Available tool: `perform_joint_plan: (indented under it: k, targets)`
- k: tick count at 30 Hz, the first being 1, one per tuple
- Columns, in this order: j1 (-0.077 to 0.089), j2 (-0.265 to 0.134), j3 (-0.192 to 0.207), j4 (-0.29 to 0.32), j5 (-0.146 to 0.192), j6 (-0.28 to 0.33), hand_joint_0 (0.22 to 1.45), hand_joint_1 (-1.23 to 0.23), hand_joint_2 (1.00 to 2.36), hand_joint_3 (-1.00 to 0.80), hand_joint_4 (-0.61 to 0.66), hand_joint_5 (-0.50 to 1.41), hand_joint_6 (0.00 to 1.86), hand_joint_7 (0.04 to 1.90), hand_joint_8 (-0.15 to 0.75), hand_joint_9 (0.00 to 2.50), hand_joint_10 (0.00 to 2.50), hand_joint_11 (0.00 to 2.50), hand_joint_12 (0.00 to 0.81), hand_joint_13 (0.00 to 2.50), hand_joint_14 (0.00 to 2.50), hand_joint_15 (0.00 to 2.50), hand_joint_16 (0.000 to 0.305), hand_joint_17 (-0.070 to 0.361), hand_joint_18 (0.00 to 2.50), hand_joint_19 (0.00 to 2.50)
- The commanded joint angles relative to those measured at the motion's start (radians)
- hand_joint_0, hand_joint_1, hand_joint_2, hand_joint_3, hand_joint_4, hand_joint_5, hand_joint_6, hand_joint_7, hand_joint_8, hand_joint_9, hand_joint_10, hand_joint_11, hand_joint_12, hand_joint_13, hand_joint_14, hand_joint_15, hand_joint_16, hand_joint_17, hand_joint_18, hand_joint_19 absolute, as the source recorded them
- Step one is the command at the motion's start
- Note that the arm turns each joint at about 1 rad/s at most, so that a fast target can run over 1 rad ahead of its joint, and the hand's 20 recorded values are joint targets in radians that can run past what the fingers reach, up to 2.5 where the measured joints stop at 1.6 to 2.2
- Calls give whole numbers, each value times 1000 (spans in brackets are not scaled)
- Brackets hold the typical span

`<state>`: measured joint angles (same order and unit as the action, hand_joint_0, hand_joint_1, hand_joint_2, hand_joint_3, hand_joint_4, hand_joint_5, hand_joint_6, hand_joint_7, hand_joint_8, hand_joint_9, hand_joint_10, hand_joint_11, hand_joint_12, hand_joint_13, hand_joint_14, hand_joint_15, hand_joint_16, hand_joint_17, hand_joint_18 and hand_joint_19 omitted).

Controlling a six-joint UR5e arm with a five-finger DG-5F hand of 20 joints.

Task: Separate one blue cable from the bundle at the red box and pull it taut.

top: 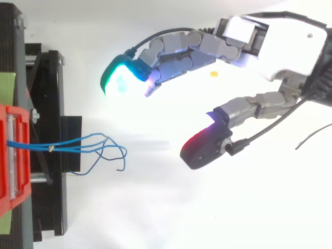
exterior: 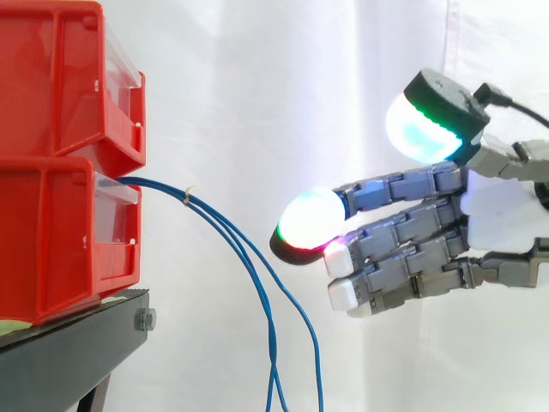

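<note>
While the hand (exterior: 496, 210) hangs well out from the red box (exterior: 51, 240), fingers nearly straight, thumb spread wide, holding nothing, the blue cable bundle (exterior: 176, 192) leaves the box front. It passes a small tie (top: 52, 149) just off the box and droops below box level, strands fanning apart further out.

Main risk, imo: the thick pads (exterior: 307, 221) scoop two or all strands instead of one, esp. near the tie, where they run together. A grab further out from the box, where the strands part, looks safer. Pull too hard & the box could slide off the black stand (exterior: 69, 352), or the cable could slip through the pinch.

Room: open air btw box and hand, nothing in the way. Edges to mind: the upper bin (exterior: 51, 77) lip just above the box, and the stand's front edge right under it.
</note>
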<state>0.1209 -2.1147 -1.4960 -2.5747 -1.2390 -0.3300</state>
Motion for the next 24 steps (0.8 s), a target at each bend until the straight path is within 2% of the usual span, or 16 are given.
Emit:
perform_joint_plan:
  k: [1, 2, 3, 4, 6, 8, 13, 17, 18, 19, 21, 22, 24]
  targets:
    - [-4, -37, 17, 4, -7, 9, 454, -587, 1000, -500, 195, -185, 502, 743, 270, 668, 20, 525, 327, 625, 12, 312, 50, 111, 421, 443]
    - [-7, -70, 43, 2, -13, 22, 453, -587, 1000, -500, 195, -185, 502, 743, 270, 668, 18, 526, 329, 625, 12, 312, 50, 112, 422, 444]
    - [-9, -83, 60, 1, -17, 34, 454, -587, 1000, -500, 196, -185, 502, 745, 268, 668, 18, 528, 329, 626, 12, 309, 49, 111, 421, 444]
    - [-9, -83, 60, 1, -17, 34, 454, -587, 1000, -500, 195, -184, 502, 741, 270, 668, 18, 527, 330, 625, 12, 312, 50, 111, 421, 444]
    - [-14, -117, 109, -18, -59, 95, 454, -587, 1000, -500, 197, -185, 502, 748, 272, 668, 20, 533, 327, 627, 12, 312, 49, 111, 421, 443]
    - [-14, -120, 123, -24, -68, 115, 454, -586, 1000, -500, 195, -184, 502, 745, 270, 668, 18, 535, 330, 627, 12, 313, 50, 111, 423, 443]
    - [-14, -122, 123, -2, -71, 97, 454, -587, 1000, -500, 197, -183, 502, 747, 271, 667, 20, 525, 329, 626, 13, 312, 50, 111, 425, 443]
    - [-14, -160, 131, 24, -73, 111, 455, -585, 1000, -500, 198, -183, 502, 746, 268, 669, 18, 527, 330, 627, 12, 313, 49, 111, 424, 451]
    - [-15, -200, 154, 38, -76, 140, 454, -585, 1000, -500, 199, -183, 502, 746, 270, 669, 18, 526, 329, 628, 12, 317, 49, 111, 425, 454]
    - [-17, -215, 165, 39, -79, 155, 454, -585, 1000, -500, 198, -183, 502, 747, 270, 669, 18, 538, 329, 628, 12, 316, 49, 111, 425, 451]
    - [-21, -254, 206, 41, -105, 210, 455, -584, 1000, -500, 198, -183, 502, 747, 270, 670, 18, 528, 329, 628, 12, 317, 49, 111, 427, 461]
    - [-21, -260, 226, 41, -137, 249, 455, -584, 1000, -500, 199, -183, 502, 749, 270, 669, 18, 535, 330, 629, 12, 322, 49, 111, 431, 461]
    - [-18, -260, 227, 45, -160, 261, 455, -585, 1000, -500, 202, -183, 502, 747, 268, 670, 19, 538, 331, 634, 13, 330, 49, 111, 433, 468]
